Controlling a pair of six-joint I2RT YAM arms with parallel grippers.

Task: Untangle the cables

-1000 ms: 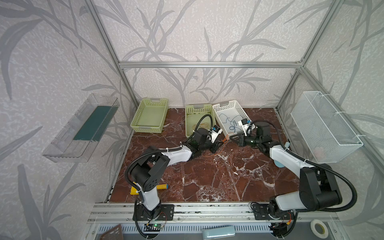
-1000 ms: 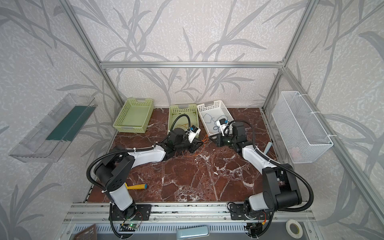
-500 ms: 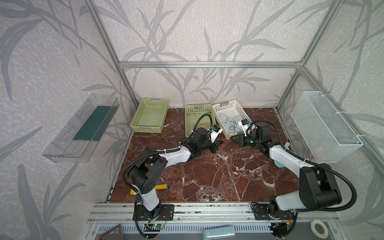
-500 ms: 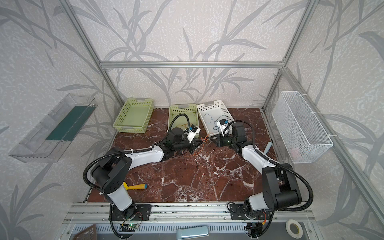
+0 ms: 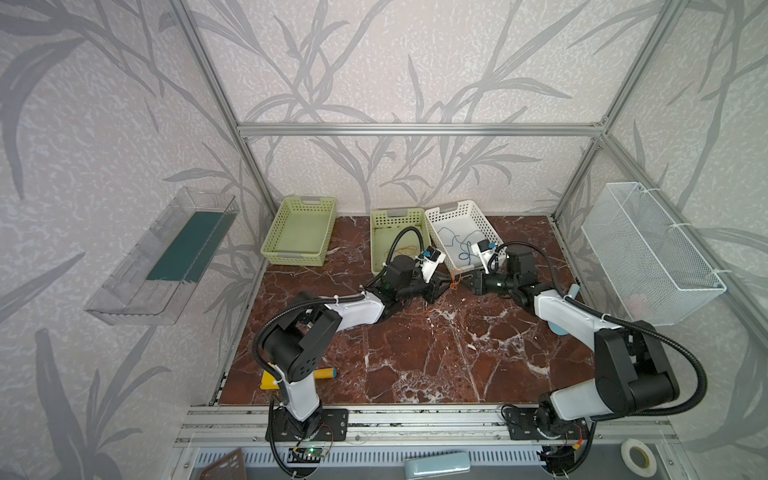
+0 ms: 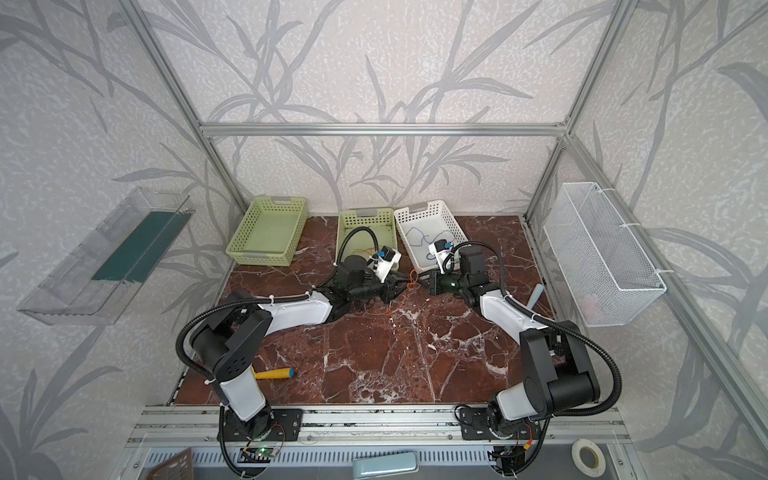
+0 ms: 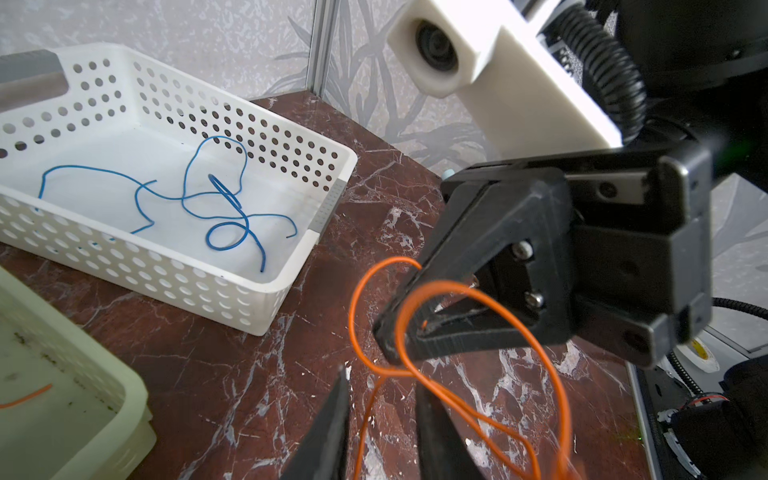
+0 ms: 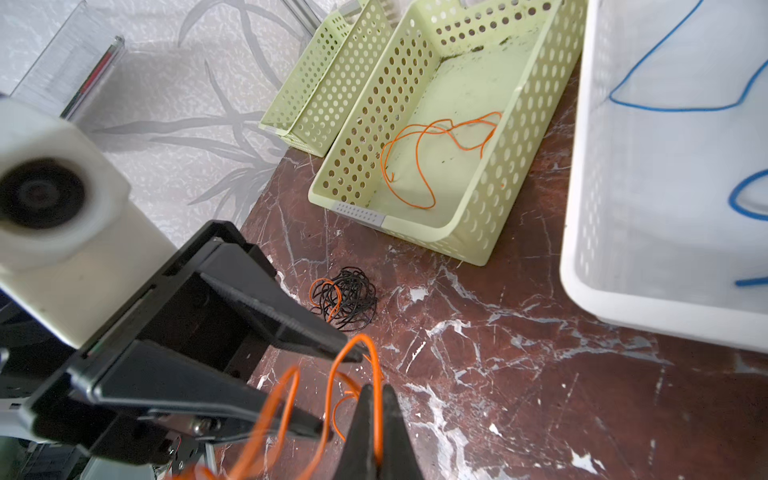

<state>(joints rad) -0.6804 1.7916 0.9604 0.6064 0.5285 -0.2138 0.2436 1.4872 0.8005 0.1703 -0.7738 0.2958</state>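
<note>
The two grippers meet tip to tip above the marble in front of the baskets. My right gripper (image 8: pixel 376 401) (image 5: pixel 467 282) is shut on a looped orange cable (image 8: pixel 353 374) (image 7: pixel 415 316) (image 6: pixel 412 279). My left gripper (image 7: pixel 386 399) (image 5: pixel 442 284) is open, and one strand of that orange cable runs loose between its fingers. A tangled black cable ball (image 8: pixel 347 297) with an orange strand in it lies on the table. A separate orange cable (image 8: pixel 428 137) lies in the middle green basket (image 5: pixel 380 249). A blue cable (image 7: pixel 224 199) lies in the white basket (image 5: pixel 490 226).
A second green basket (image 5: pixel 299 232) stands at the back left. A wire mesh basket (image 5: pixel 648 249) hangs on the right wall and a clear shelf (image 5: pixel 166 257) on the left wall. A yellow-handled tool (image 5: pixel 320 374) lies near the left arm's base.
My left gripper's jaws have stayed part open around the orange cable. Both arms stay about where they were, and the right gripper keeps its grip.
</note>
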